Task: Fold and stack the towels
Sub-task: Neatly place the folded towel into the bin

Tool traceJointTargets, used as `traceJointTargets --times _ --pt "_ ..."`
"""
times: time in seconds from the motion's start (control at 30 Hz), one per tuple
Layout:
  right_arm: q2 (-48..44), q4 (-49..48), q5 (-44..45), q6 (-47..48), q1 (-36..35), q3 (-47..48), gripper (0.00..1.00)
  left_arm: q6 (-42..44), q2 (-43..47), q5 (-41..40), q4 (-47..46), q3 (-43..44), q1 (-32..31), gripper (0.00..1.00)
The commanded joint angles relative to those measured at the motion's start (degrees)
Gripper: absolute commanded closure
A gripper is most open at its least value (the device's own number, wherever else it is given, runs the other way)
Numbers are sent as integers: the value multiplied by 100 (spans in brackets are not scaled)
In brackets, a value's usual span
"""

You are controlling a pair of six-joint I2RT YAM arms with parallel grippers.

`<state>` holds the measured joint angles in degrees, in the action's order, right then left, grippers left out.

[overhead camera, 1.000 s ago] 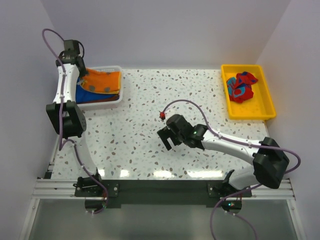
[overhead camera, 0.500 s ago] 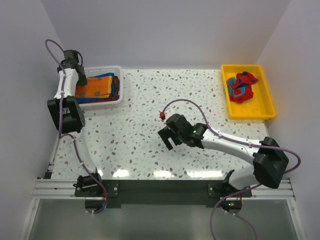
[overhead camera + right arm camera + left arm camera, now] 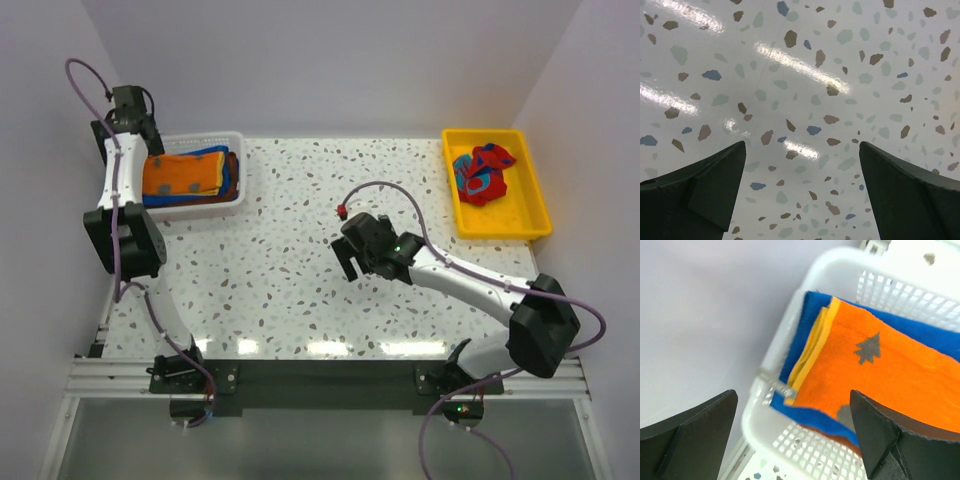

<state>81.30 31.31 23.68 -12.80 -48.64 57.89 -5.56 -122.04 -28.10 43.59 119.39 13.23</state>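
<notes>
A folded stack of towels lies in the white basket (image 3: pixel 200 206) at the back left. An orange towel with grey spots (image 3: pixel 182 173) is on top, with blue (image 3: pixel 226 158) and rust-brown (image 3: pixel 234 172) layers under it. My left gripper (image 3: pixel 140 130) hangs open over the basket's left end, holding nothing. In the left wrist view the orange towel (image 3: pixel 890 365) lies flat on the blue one (image 3: pixel 810 315), below the open gripper (image 3: pixel 793 392). A crumpled red towel with blue patches (image 3: pixel 484 172) sits in the yellow tray (image 3: pixel 500 232). My right gripper (image 3: pixel 350 265) is open over bare table (image 3: pixel 802 145).
The basket's lattice wall (image 3: pixel 810 450) stands close under the left fingers, and the side wall of the cell is just to their left. The speckled table (image 3: pixel 280 200) stretches between basket and tray. A cable with a red tip (image 3: pixel 342 211) loops above the right wrist.
My left gripper opened and let go of the orange towel, which settled flat on the stack. It then drew back and up to the left. My right arm shifted slightly right.
</notes>
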Motion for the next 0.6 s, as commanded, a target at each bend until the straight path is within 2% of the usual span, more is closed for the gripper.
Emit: traceJointTargets --times 0.0,0.17,0.27,0.3,0.37,0.43,0.57 --pt "-342 244 374 -162 258 223 1 -252 979 -13 -430 -337 47 1" --pt "-579 183 137 -293 680 91 2 -542 1613 1444 -905 -1523 -136 10" --pt "-703 77 -30 -302 812 -14 2 -718 1587 1859 -1089 -1909 -391 28" --pt "-712 42 -56 -302 830 -40 2 -753 1552 1904 -1177 -1963 -514 37" --pt "-712 7 -136 -294 891 -76 2 -876 1394 2201 -1248 -2086 -576 45" --pt "-729 -55 -180 -294 918 -137 2 -1025 1245 2500 -1379 -2183 -646 48" --pt "-729 -230 -311 -285 971 -322 2 -1157 1025 2485 -1766 -2403 -875 49"
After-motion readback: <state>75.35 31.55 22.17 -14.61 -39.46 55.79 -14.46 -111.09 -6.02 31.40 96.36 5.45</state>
